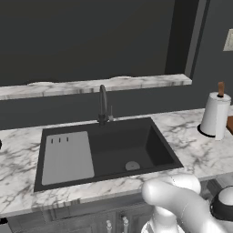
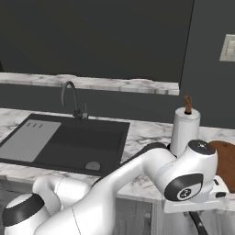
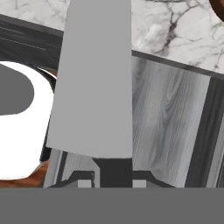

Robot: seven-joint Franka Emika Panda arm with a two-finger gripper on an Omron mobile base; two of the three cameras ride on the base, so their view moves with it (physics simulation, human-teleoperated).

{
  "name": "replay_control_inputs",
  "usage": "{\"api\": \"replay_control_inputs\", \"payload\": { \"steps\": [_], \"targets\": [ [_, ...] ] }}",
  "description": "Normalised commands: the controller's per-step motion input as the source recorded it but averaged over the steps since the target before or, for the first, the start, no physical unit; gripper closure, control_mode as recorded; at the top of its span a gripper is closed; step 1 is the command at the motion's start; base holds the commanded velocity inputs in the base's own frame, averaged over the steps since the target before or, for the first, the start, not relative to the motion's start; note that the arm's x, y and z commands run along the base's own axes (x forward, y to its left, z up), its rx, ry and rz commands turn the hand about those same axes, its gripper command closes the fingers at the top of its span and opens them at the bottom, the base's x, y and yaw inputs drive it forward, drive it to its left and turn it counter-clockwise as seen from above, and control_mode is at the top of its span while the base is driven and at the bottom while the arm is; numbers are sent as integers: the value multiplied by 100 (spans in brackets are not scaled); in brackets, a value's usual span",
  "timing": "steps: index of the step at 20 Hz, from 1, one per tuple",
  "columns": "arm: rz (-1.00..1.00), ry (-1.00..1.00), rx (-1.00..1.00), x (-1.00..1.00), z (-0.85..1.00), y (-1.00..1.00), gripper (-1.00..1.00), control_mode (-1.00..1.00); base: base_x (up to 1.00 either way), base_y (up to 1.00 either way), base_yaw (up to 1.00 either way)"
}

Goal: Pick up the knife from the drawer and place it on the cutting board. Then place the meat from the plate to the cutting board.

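Hand view shows you the end effector [image 3: 113, 178] pinching the knife [image 3: 94, 78], its pale blade rising wide and flat from between the fingertips. Behind the blade lies a grey wood cabinet front [image 3: 168, 118], with the marble tabletop [image 3: 175, 35] beyond it. Right base view puts the cutting board [image 2: 226, 160] just right of the paper towel roll [image 2: 184, 128].

A white marble counter [image 1: 195, 150] with grey veins runs along a dark grey wall [image 1: 82, 36]. A dark sink [image 1: 123, 145] is set into it, a ribbed grey drainboard [image 1: 67, 157] on its left side and a dark curved faucet [image 1: 103, 105] at its back edge. A marble ledge [image 1: 91, 85] runs above. A pale switch plate [image 2: 227, 47] sits on the wall at right. Grey wood cabinet fronts [image 3: 166, 118] stand below the counter's front edge.
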Motion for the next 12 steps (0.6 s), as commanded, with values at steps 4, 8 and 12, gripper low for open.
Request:
{"api": "replay_control_inputs", "payload": {
  "steps": [4,8,12],
  "targets": [
    [0,0,1,13,0,-36,100,-100,0,0,0],
    [0,0,3,30,0,-33,100,-100,0,0,0],
    [0,0,4,39,0,-34,100,-100,0,0,0]
  ]
}}
